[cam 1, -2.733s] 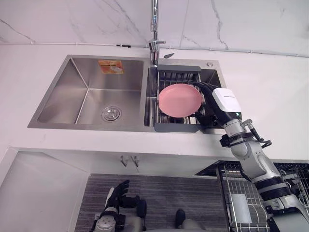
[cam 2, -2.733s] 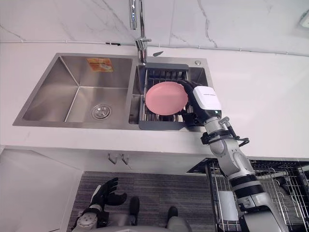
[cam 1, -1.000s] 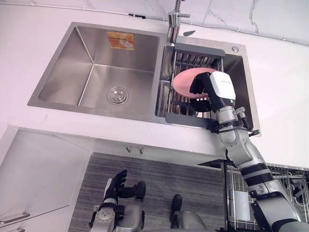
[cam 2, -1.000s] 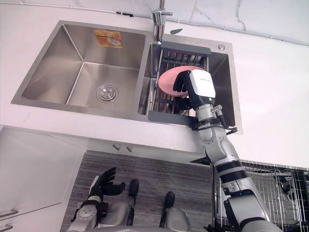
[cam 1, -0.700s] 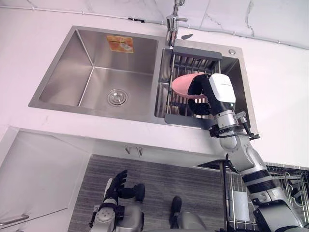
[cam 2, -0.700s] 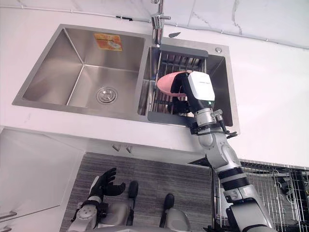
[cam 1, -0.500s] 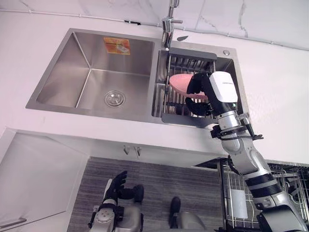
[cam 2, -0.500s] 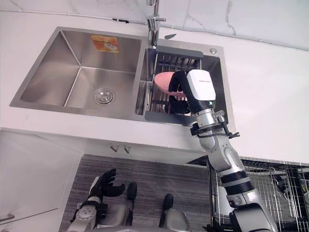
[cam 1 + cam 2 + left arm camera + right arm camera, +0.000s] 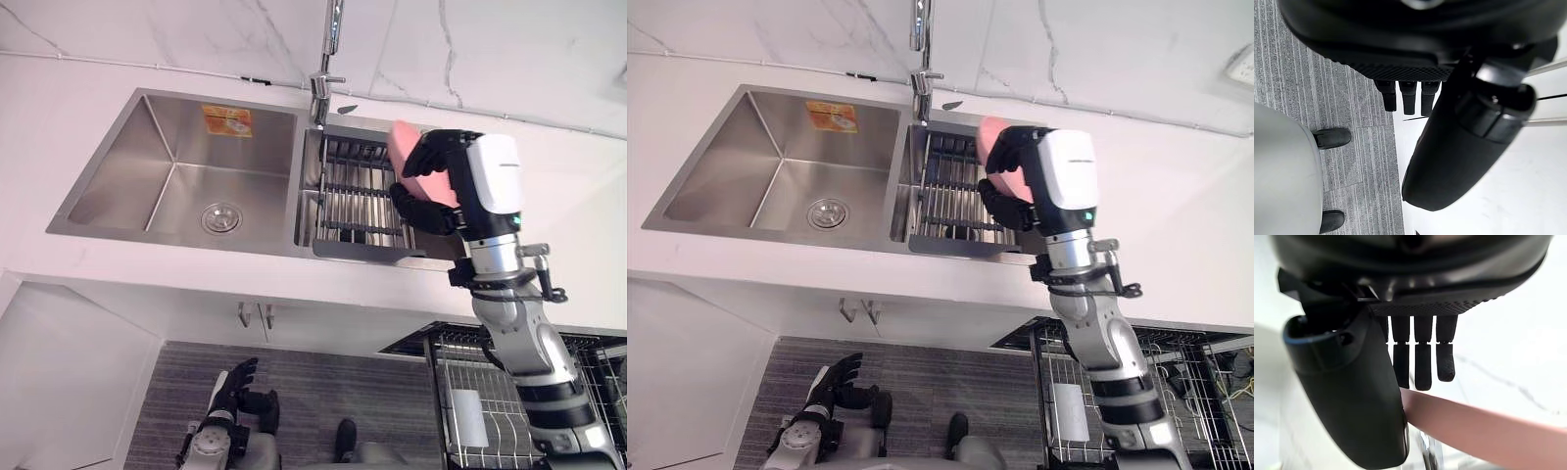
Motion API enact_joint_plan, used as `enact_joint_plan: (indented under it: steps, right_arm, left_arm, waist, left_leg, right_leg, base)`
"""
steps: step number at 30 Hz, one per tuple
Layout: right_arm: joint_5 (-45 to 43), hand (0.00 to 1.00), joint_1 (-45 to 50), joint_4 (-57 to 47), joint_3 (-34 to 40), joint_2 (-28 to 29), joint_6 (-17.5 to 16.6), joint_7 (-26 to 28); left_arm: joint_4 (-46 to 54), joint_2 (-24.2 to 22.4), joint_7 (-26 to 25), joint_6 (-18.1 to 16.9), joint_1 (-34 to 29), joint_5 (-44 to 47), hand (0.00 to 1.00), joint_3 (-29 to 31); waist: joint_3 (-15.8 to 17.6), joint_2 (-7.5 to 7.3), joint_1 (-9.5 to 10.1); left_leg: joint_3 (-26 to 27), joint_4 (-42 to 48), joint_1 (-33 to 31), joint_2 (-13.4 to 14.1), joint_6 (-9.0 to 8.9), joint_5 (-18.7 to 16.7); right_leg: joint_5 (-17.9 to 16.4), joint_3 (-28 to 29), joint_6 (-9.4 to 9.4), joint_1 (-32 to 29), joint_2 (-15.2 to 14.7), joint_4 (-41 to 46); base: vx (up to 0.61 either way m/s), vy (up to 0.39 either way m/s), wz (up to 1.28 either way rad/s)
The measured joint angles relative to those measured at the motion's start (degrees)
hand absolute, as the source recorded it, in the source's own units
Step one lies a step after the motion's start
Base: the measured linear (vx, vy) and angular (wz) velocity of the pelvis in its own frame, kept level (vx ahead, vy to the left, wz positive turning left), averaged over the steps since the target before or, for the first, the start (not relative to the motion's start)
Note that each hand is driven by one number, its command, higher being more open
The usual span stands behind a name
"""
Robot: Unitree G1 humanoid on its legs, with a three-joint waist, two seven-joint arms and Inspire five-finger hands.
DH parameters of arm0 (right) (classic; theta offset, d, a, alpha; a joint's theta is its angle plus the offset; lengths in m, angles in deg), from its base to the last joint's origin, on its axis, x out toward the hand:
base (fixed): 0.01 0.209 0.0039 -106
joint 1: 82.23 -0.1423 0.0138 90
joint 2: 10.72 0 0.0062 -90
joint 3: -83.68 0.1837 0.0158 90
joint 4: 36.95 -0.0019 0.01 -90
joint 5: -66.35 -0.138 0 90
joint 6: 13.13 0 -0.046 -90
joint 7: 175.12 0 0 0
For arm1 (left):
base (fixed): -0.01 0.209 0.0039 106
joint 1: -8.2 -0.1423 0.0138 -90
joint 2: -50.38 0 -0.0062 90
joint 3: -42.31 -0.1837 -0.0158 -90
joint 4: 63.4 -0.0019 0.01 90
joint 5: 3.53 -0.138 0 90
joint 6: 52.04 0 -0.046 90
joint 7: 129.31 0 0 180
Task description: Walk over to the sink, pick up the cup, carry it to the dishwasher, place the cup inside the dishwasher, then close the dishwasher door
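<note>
In the left basin of the steel sink point(image 9: 147, 186): a round drain point(image 9: 221, 217) on the floor and an orange sticker point(image 9: 226, 120) on the back wall. In the right basin: a dark wire rack point(image 9: 358, 201) with a grey frame, reaching from the front wall to the back. Above the rack's right side, toward the back: a pink plate point(image 9: 404, 155) rather than a cup, tilted on edge and pinched in the right hand point(image 9: 458, 186), dark fingers curled over one face and thumb pressed to the other, as seen close up in the right wrist view with the pink rim point(image 9: 1474, 431) just past the fingertips. Behind the divide between the basins: an upright chrome faucet point(image 9: 331, 59) against the marble wall. All around the sink: white counter point(image 9: 578, 196). Low on the right, below the counter edge: a dishwasher rack point(image 9: 509, 377) of wire, with a white thing point(image 9: 467, 416) in it, too small to make out. Far down over the grey striped floor point(image 9: 323, 392): the left hand point(image 9: 230, 385), fingers straight and loosely spread, holding nothing.
</note>
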Motion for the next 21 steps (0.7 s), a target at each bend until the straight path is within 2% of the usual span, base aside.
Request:
enact_joint_plan:
  steps: [7, 21]
  right_arm:
    - [-2.3, 0.3, 5.03, -3.55, 3.06, 4.28, -0.9, -1.27]
    - [-2.0, 0.3, 11.62, -4.19, 3.13, 4.48, -0.88, -0.64]
  left_arm:
    - [-1.68, 0.03, 0.0, 0.33, 0.1, -0.8, 0.9, -0.02]
    - [-2.49, 0.21, 0.06, 0.36, 0.03, -0.8, 0.9, -0.25]
  waist:
    - [-1.34, -0.17, -0.83]
    - [-1.49, -0.07, -2.13]
  left_leg:
    - [0.72, -0.01, 1.5, 0.27, -0.26, -0.17]
    - [1.81, 0.0, 2.28, 0.45, -0.56, -0.38]
  right_leg:
    - [0.09, 0.59, -0.14, 1.16, 0.24, -0.04]
    - [0.29, 1.68, -0.34, 1.49, 0.42, -0.33]
  base:
    - [-0.02, -0.005, -0.05]
    - [-0.01, -0.002, -0.04]
